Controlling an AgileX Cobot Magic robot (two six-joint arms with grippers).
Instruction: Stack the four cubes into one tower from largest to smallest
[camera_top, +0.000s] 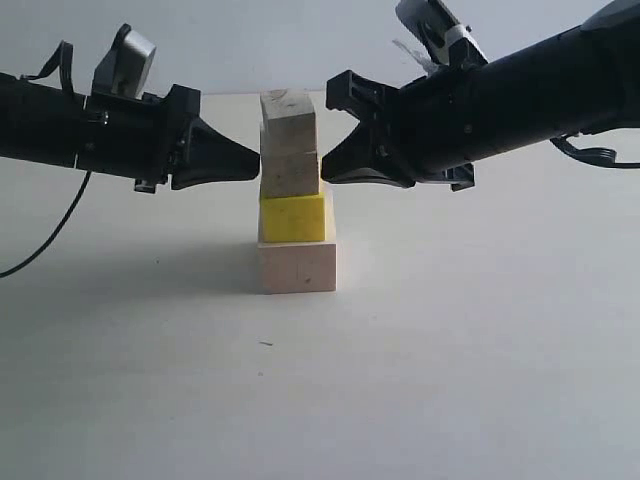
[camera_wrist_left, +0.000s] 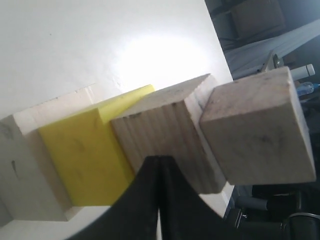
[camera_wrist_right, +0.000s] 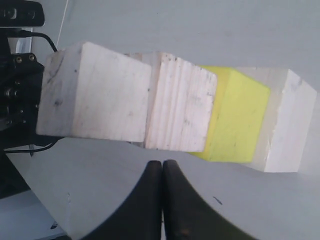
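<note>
The tower stands mid-table: a large pale wooden cube (camera_top: 297, 266) at the base, a yellow cube (camera_top: 292, 217) on it, then a smaller wooden cube (camera_top: 290, 173), then the top cube (camera_top: 288, 120), which sits slightly twisted. My left gripper (camera_top: 255, 161) is shut, its tip against the left face of the third cube (camera_wrist_left: 160, 135). My right gripper (camera_top: 325, 167) is shut too, its tip at that cube's right side; the right wrist view shows a small gap between the tip (camera_wrist_right: 162, 162) and the cube (camera_wrist_right: 180, 110). Neither gripper holds anything.
The pale table (camera_top: 450, 350) lies around the tower. A black cable (camera_top: 50, 235) trails from the left arm over the table's left side. Both arms reach in slanting downward from either side at the third cube's height.
</note>
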